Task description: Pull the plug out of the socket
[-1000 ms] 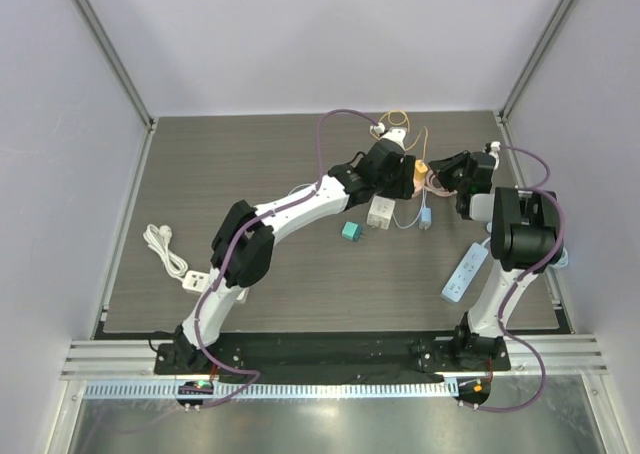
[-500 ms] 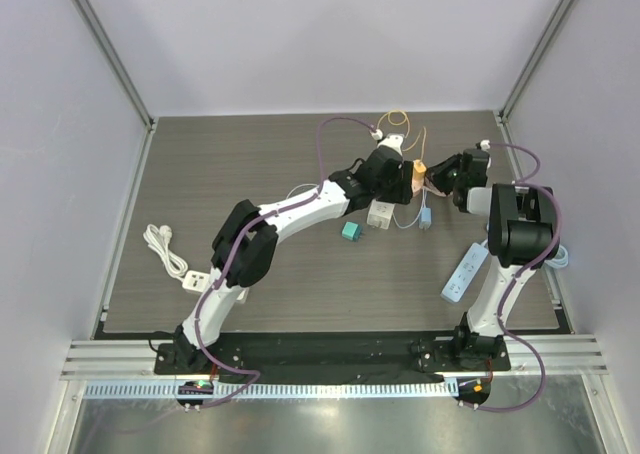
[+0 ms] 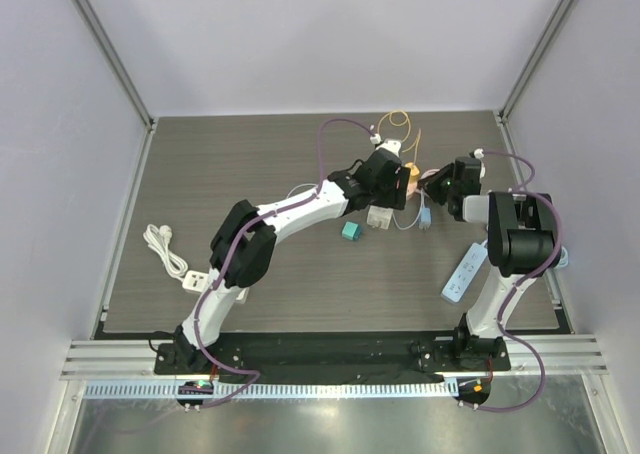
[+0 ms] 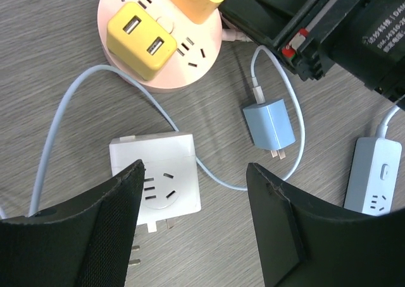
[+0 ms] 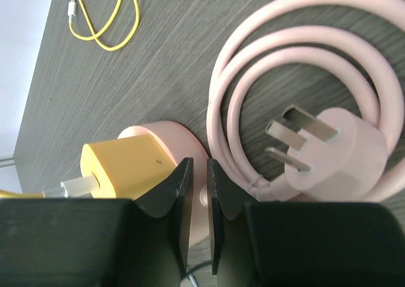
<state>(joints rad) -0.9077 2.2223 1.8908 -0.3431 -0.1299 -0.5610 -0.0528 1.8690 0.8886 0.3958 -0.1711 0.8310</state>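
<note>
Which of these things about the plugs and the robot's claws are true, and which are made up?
1. The left claw is open and holds nothing. True.
2. The blue charger is plugged into the pink round socket. False: it lies on the table beside the socket with its prongs bare.
3. A yellow plug sits in the pink round socket. True.
4. The pink plug on the coiled cord is pushed into a socket. False: it lies loose on the table with its prongs showing.
5. The right claw is wide open. False: its fingers are almost together, with the pink socket's cord between them.
</note>
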